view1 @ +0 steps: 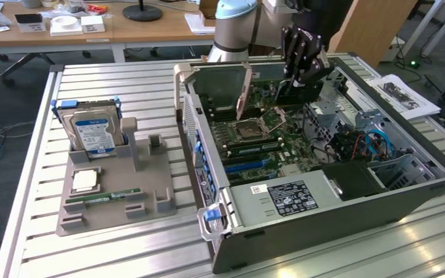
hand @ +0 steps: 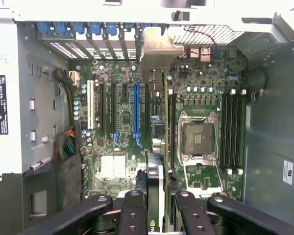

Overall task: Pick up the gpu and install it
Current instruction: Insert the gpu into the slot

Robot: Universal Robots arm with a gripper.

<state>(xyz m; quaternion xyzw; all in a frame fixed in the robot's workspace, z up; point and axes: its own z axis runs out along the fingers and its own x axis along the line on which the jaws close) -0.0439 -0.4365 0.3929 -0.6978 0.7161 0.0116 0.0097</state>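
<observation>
The open computer case [view1: 207, 174] lies on the slatted table with its motherboard [view1: 257, 145] facing up. My gripper [view1: 303, 81] reaches down into the case at its far end and is opening around the gpu [view1: 263, 87], letting it go. The card stands on edge, its metal end bracket [view1: 243, 95] toward the case's slotted rear wall. In the wrist view the gpu [hand: 157, 171] shows edge-on between my fingers [hand: 132, 210]. It runs alongside the blue slot [hand: 135, 112], between that slot and the CPU socket [hand: 198, 137], and its bracket [hand: 157, 49] is by the rear slot openings. I cannot tell whether it touches the board.
A grey holder tray [view1: 153, 208] at the exterior view's left carries a hard drive with a blue label [view1: 91, 133], a CPU [view1: 86, 180] and a memory stick [view1: 102, 197]. The power supply [view1: 284, 197] fills the case's near end. Papers [view1: 404, 95] lie at the right.
</observation>
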